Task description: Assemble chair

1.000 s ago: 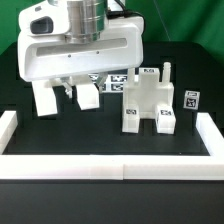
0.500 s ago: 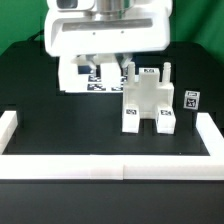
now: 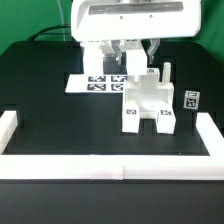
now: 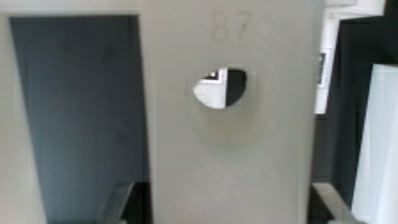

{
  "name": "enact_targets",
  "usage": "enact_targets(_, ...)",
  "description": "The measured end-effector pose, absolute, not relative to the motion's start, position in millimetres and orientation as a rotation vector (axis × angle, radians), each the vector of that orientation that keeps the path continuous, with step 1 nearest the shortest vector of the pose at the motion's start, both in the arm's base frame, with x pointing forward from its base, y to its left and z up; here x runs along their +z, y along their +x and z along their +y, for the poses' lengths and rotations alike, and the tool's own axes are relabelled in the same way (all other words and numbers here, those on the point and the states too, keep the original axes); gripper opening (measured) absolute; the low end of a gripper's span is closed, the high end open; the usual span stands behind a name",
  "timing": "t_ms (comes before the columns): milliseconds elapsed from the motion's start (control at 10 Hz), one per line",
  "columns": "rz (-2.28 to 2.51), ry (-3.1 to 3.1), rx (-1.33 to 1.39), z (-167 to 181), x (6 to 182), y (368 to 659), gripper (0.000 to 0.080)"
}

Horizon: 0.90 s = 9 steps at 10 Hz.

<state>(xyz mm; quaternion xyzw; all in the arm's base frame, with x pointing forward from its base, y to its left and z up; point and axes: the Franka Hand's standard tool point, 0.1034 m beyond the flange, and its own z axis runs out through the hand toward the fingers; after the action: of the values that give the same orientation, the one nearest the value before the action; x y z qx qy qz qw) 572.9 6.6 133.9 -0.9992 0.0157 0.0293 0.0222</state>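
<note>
A black table [image 3: 40, 100], edged by a white rail [image 3: 110, 163], is overhung at its far side by the gripper [image 3: 122, 48], and the part-built chair [image 3: 148, 100] is stood on it towards the exterior view's right, just beside the marker board [image 3: 92, 84]. The gripper is closed to a narrow gap on a white chair panel [image 4: 222, 150] pierced by a round hole, which is held up over the part-built chair. A small tagged part [image 3: 190, 100] is set close by the chair, further to the exterior view's right.
</note>
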Motion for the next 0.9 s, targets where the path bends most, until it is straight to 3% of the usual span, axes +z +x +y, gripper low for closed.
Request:
enact_targets(300,0.085,-3.096,0.086,10.7,132.3,571.8,0.0288)
enact_targets(700,0.175,-3.085,0.074,61.2,132.1,563.3,0.0288)
enact_targets(900,0.162,-3.085,0.075,66.6,131.0,562.6,0.0288)
